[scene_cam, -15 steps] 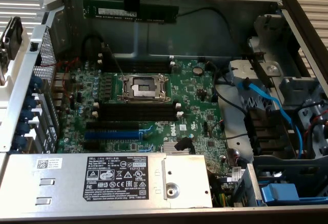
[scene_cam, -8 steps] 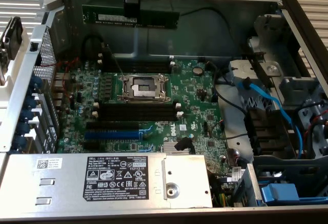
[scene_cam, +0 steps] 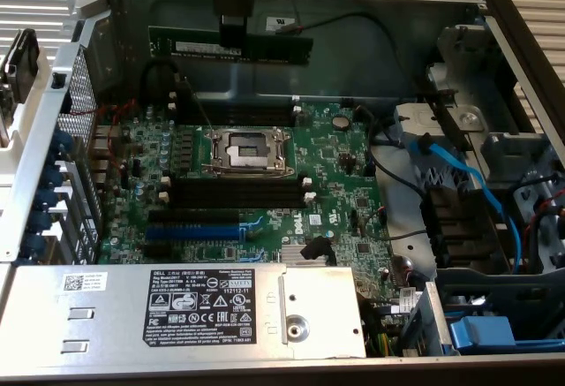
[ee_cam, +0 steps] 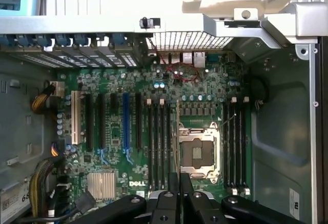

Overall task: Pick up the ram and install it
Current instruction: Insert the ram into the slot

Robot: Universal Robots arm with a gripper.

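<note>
Metal computer case (scene_cam: 371, 59) lies open, its power supply (scene_cam: 212, 302) nearest, then the motherboard (scene_cam: 344, 183) with black slots (scene_cam: 238, 193) beside the CPU socket (scene_cam: 247, 149). Farthest, above the board near the back wall, the end effector (scene_cam: 234, 28) is clenched on the ram (scene_cam: 274, 49), held level. A tilted or offset stick could jam on a slot's white clips (scene_cam: 308, 197) or hit the socket.
</note>
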